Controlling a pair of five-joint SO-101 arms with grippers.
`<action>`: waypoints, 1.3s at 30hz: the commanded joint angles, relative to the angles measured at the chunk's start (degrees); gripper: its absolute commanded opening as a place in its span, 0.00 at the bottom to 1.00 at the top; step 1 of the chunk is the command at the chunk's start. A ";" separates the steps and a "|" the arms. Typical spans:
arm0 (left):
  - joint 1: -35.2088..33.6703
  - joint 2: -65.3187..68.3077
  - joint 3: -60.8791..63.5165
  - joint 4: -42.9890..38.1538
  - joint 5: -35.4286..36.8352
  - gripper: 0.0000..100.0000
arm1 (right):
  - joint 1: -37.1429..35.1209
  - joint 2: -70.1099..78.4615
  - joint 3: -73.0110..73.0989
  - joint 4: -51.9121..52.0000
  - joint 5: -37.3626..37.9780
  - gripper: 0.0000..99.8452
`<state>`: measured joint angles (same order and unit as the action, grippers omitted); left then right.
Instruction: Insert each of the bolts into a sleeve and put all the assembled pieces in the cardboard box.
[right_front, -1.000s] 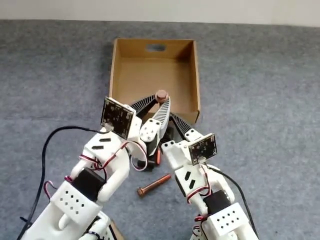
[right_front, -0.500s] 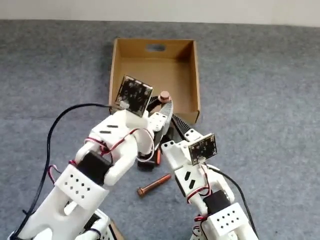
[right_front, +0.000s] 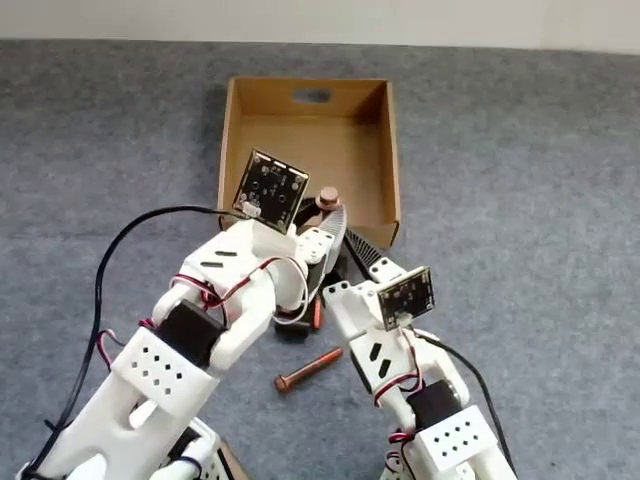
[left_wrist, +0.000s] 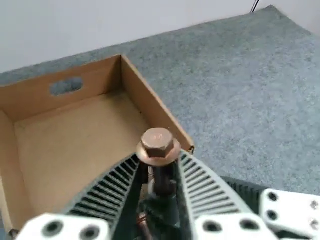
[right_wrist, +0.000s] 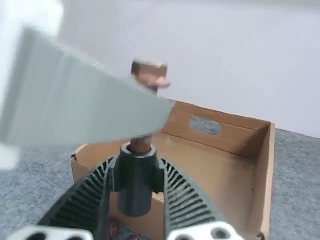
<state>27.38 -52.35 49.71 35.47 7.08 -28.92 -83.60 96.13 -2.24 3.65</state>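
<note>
**Bolt meets sleeve at the near edge of the box**

Left gripper (left_wrist: 159, 167): we note its ribbed fingers opening, loose around the shaft of a copper-coloured bolt (left_wrist: 158, 145), just under the hex head. The bolt stands upright, head up.

Right gripper (right_wrist: 136, 167): its fingers are clamped on a dark sleeve (right_wrist: 135, 187), also upright, directly beneath the bolt. From the right wrist view we see the lower end of the shaft at the sleeve's mouth. We cannot tell how far in it sits. A pale finger (right_wrist: 85, 117) of the left gripper crosses the shaft in that view.

Location: in the high view, the bolt head shows over the near part of the cardboard box (right_front: 392, 150), close to its front wall, with both arms converging there. The box sits open-topped on the grey carpeted table (right_front: 520, 180), with a hand slot in its far wall.

Other parts: a loose bolt (right_front: 308, 368) lies flat on the carpet between the two arms. A reddish piece (right_front: 316, 313) shows just beyond it, partly hidden by the arms.
</note>
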 joint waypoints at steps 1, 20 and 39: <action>-1.36 0.13 0.22 0.09 -0.35 0.16 | 0.22 -0.75 4.88 -1.10 0.00 0.01; -3.03 -21.85 6.46 12.75 -7.21 0.14 | 0.22 -0.75 4.97 -1.10 0.00 0.01; -28.62 -5.05 28.35 -3.78 -11.08 0.01 | 0.22 -0.92 -6.11 23.87 -0.18 0.01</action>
<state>-0.40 -58.33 76.18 35.91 -3.65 -29.01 -83.60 95.52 14.02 3.74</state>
